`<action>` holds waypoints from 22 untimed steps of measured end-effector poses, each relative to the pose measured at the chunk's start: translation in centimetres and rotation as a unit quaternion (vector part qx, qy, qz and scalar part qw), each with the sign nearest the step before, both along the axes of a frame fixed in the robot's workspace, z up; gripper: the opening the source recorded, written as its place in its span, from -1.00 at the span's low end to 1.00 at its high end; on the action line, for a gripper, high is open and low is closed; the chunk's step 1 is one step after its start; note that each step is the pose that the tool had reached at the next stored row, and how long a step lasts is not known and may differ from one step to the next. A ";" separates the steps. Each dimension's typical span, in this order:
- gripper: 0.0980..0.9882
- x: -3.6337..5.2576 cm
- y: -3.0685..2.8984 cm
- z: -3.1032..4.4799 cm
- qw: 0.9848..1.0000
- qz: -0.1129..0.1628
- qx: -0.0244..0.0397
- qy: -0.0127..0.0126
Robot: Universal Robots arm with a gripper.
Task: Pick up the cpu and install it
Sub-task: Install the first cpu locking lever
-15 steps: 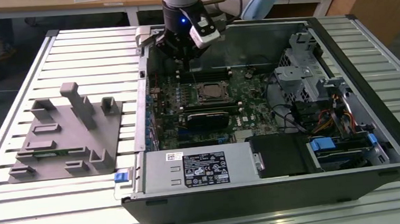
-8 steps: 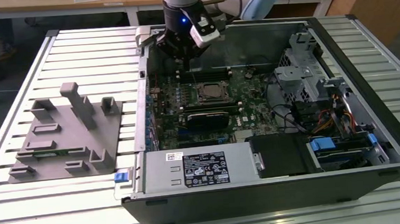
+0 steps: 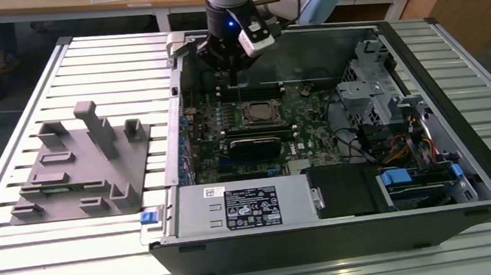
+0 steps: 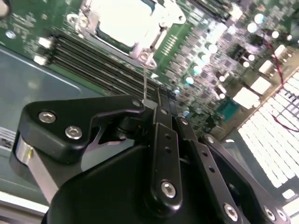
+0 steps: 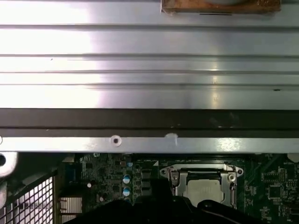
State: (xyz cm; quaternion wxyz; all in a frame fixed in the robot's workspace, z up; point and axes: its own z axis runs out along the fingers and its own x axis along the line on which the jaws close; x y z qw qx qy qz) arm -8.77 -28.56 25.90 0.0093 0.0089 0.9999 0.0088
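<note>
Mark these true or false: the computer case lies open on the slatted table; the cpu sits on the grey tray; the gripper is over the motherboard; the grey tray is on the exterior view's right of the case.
1. True: the computer case lies open on the slatted table.
2. False: the cpu lies in the motherboard socket.
3. True: the gripper is over the motherboard.
4. False: the grey tray is on the exterior view's left.

end effector: black, silver screw heads
cpu: silvery-white top
motherboard: green, dotted with small silver parts
computer case: black outside, grey metal inside
tray: plain grey
table: pale grey, ribbed with parallel slats
cables: orange, red, black
</note>
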 end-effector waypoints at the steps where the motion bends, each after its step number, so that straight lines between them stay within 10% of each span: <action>1: -0.98 0.35 0.00 -0.01 1.000 0.000 0.000 0.000; 13: -0.98 2.63 0.00 -0.10 1.000 0.000 0.000 0.000; 17: -0.98 2.65 -0.04 -0.20 1.000 0.000 0.022 0.000; 22: -0.98 2.72 -0.18 -0.43 1.000 0.000 0.024 0.000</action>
